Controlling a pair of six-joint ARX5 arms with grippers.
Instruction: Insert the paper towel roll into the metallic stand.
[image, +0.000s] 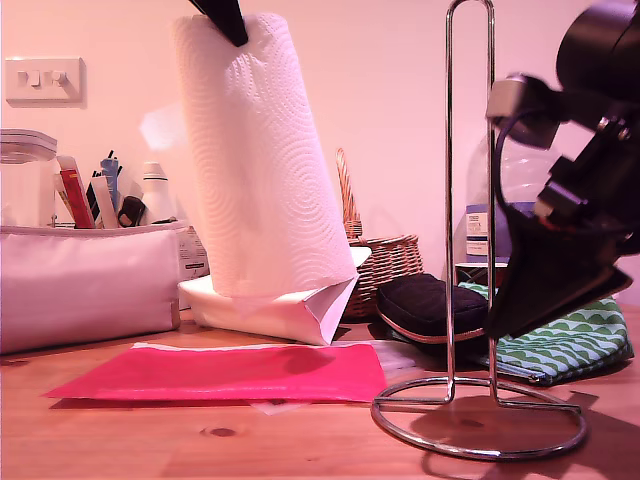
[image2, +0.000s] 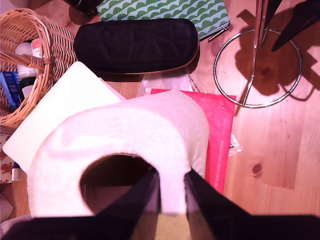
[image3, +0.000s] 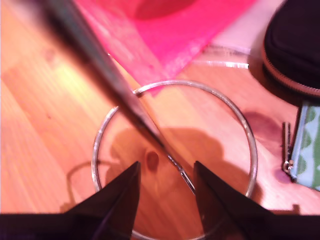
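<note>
So far only the lift is done: my first gripper (image2: 172, 192) pinches the paper towel roll (image: 262, 160) by its wall, hanging beneath it, well apart from the metallic stand (image: 470, 200). My second gripper (image3: 166, 182) brackets the stand's upright, jaws parted; threading remains.

The exterior view's top edge crops my first claw (image: 232, 25) above the paper towel roll (image: 258, 160).

Warm, pinkish light tints every view. The metallic stand (image: 470, 200) casts soft shadows on the table (image: 300, 440); its upright blurs badly in the second wrist view.
</note>
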